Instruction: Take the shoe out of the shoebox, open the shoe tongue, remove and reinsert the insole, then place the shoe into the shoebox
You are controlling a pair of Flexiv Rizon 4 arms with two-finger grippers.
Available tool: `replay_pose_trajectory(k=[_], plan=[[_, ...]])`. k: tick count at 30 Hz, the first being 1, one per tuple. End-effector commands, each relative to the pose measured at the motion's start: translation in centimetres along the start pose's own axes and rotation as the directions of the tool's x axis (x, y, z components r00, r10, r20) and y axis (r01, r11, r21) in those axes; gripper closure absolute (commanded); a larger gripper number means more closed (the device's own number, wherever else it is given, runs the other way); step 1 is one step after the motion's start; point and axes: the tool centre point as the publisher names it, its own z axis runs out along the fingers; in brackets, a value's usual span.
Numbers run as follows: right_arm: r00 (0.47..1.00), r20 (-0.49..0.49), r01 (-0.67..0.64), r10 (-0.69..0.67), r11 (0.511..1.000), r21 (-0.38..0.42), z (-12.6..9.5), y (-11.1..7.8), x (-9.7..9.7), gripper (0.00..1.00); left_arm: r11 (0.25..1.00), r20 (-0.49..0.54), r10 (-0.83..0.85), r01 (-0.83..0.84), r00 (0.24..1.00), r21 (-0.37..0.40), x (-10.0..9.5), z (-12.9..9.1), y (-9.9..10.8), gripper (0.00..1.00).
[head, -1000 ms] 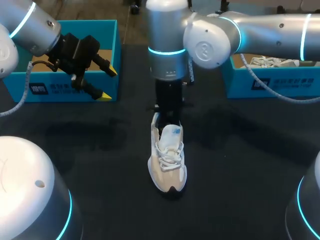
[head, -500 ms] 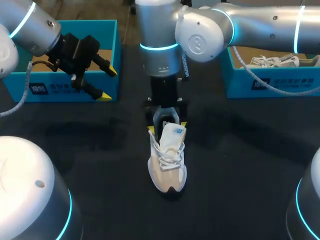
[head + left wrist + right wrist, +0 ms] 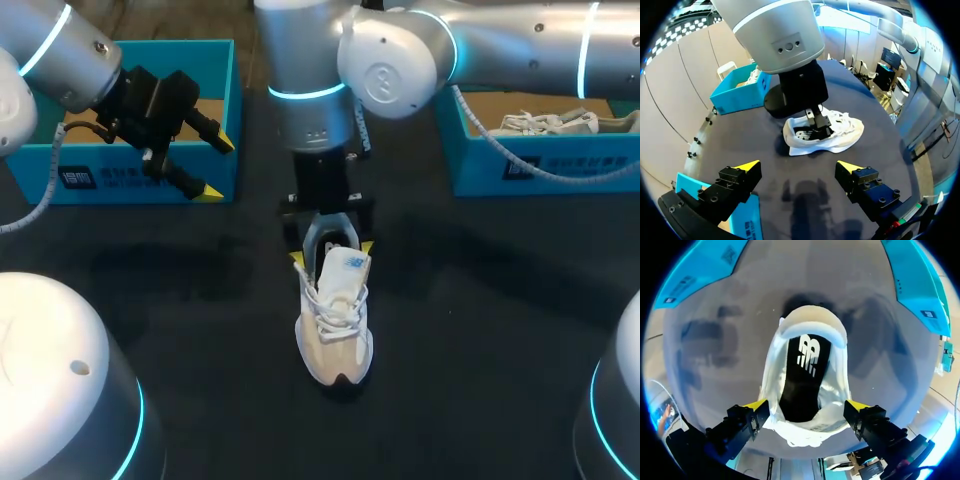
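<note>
Shoe (image 3: 335,320) stands sole-down on the surface (image 3: 480,300), black insole (image 3: 802,375) visible inside. Right claw (image 3: 332,255) hangs open above it, fingertips flanking the collar. Recommended: centre over the tongue (image 3: 345,268), pinch fabric only, lift gently. Left claw (image 3: 216,168), open, sits far left of the shoe beside the left shoebox (image 3: 215,60), which shows bare cardboard. The right shoebox (image 3: 480,170) holds a second shoe (image 3: 540,123).

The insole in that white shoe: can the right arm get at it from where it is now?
Probably yes. The right tool hangs open astride the heel end of the shoe, and the dark insole shows uncovered through its mouth.
</note>
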Motion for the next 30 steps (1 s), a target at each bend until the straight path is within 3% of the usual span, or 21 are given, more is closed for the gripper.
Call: replay_pose_trajectory(k=[1, 19, 28, 29, 30], plan=[[1.000, 0.014, -0.024, 0.025, 0.999, -0.030, -0.9, -0.9, 0.0, 0.00, 1.000, -0.001, 0.000, 0.000, 1.000, -0.003, 0.0, -0.1, 0.0, 0.00], [0.992, 0.090, -0.080, 0.093, 0.987, -0.140, -5.4, -4.1, -0.1, 0.00, 1.000, -0.001, 0.000, 0.000, 1.000, -0.003, 0.0, -0.1, 0.0, 0.00], [0.986, 0.090, -0.128, 0.141, 0.983, -0.134, -5.3, -6.3, -0.3, 0.00, 1.000, -0.001, 0.000, 0.000, 1.000, -0.003, 0.0, -0.1, 0.0, 0.00], [0.986, 0.088, -0.130, 0.143, 0.983, -0.133, -5.2, -6.6, -0.3, 0.04, 1.000, -0.001, 0.000, 0.000, 1.000, -0.003, 0.0, -0.1, 0.0, 0.00], [0.986, 0.088, -0.132, 0.144, 0.982, -0.133, -5.2, -6.7, -0.2, 0.22, 1.000, -0.001, 0.000, 0.000, 1.000, -0.003, 0.0, -0.1, 0.0, 0.00]])
